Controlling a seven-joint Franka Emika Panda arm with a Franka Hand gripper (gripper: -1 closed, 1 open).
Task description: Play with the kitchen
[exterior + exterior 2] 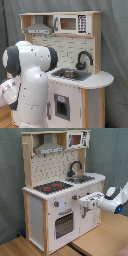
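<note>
You see a wooden tabletop (30, 247) in the second exterior view carrying the kitchen (55, 208), which stands directly on it, with bare boards at the tabletop's near edge.
</note>
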